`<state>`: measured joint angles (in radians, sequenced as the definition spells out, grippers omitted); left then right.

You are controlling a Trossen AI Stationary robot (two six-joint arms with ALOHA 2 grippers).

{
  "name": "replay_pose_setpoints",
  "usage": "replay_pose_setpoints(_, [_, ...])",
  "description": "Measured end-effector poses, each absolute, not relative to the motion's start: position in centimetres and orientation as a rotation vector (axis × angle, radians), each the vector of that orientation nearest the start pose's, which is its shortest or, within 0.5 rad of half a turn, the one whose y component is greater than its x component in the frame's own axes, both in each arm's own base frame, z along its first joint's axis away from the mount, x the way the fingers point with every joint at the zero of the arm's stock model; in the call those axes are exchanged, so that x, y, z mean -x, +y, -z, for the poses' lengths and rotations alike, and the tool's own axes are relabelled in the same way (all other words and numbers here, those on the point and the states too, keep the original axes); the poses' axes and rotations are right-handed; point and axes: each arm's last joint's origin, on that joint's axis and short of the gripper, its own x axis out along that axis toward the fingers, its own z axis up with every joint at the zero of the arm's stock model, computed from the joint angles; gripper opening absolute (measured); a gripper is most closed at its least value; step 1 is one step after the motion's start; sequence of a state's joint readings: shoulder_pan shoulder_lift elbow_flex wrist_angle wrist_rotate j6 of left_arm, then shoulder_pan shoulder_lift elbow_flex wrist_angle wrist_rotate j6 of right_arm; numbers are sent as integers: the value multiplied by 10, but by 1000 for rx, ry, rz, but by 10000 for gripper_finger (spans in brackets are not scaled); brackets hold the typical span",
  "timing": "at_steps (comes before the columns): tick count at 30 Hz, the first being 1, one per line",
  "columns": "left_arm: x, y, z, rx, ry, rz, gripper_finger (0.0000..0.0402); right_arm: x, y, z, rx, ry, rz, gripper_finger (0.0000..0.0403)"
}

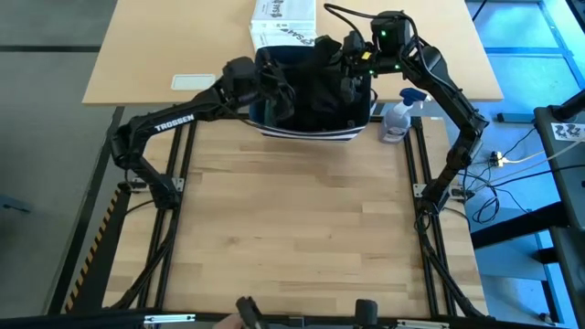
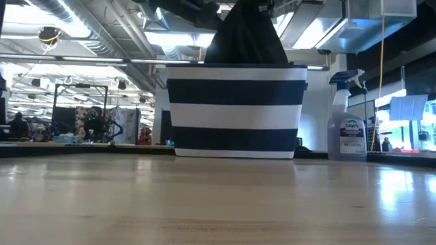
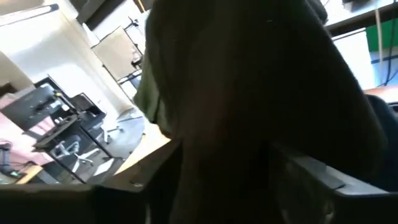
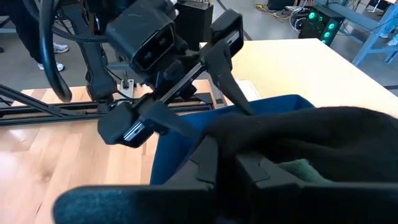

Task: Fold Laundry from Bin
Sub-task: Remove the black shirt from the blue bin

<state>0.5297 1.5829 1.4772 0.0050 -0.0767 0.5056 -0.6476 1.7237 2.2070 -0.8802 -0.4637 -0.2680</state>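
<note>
The job has only just begun. The wooden table [image 1: 302, 228] in front of the bin has no folded clothes on it, so all of the folding is left to do.

On the left, the left gripper [image 1: 279, 89] reaches over the left side of the bin [image 1: 315, 128]. The right wrist view shows its 2 fingers [image 4: 225, 46] spread apart beside the dark cloth. I cannot tell if they touch the cloth or hold any of it.

In the middle, the bin sits at the far end of the wooden table. A black garment [image 2: 245, 37] rises up out of it in a point, like a little tent (the low view shows this best). More laundry [image 4: 298, 171], some of it green, lies under the black piece.

On the right, the right gripper [image 1: 352, 66] is above the bin. Its fingers are squeezed together on the top of the black garment and hold it up. A spray bottle [image 1: 395, 119] stands just beside the bin on the right, and a white box [image 1: 283, 23] sits behind it.
</note>
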Motion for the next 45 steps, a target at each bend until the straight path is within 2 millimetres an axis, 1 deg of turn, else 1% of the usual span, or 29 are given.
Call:
replay_pose_setpoints(3, [-318, 187, -392, -493, 248, -562, 148, -275, -193, -495, 59, 363, 153, 16])
replay_pose_setpoints(7, [-321, 183, -393, -543, 255, -546, 43, -275, -194, -494, 63, 380, 197, 17])
replay_pose_setpoints(8, [-321, 182, -393, -551, 258, -544, 22, -275, -194, -494, 65, 384, 211, 17])
replay_pose_setpoints(9, [-322, 181, -393, -556, 260, -548, 12, -275, -194, -494, 68, 386, 221, 17])
replay_pose_setpoints(16, [-325, 176, -395, -610, 269, -584, 3, -274, -197, -494, 79, 404, 294, 17])
replay_pose_setpoints(19, [-323, 169, -400, -643, 272, -600, 2, -273, -199, -494, 92, 422, 369, 17])
replay_pose_setpoints(24, [-308, 149, -422, -697, 250, -637, 1, -268, -201, -493, 142, 486, 515, 17])
replay_pose_setpoints(30, [-285, 130, -442, -695, 223, -640, 0, -262, -198, -498, 166, 479, 526, 22])
replay_pose_setpoints(32, [-279, 125, -447, -695, 218, -639, 0, -259, -196, -500, 171, 481, 541, 40])
replay_pose_setpoints(34, [-275, 121, -451, -695, 207, -650, 0, -253, -196, -503, 185, 491, 592, 71])
replay_pose_setpoints(36, [-272, 119, -454, -707, 208, -659, 0, -249, -195, -506, 206, 495, 625, 111])
replay_pose_setpoints(41, [-270, 118, -455, -716, 214, -667, 0, -243, -190, -511, 224, 490, 667, 227])
replay_pose_setpoints(43, [-266, 117, -459, -730, 200, -674, 0, -239, -188, -514, 227, 485, 681, 266])
replay_pose_setpoints(45, [-261, 115, -465, -757, 180, -692, 0, -237, -187, -514, 224, 495, 690, 296])
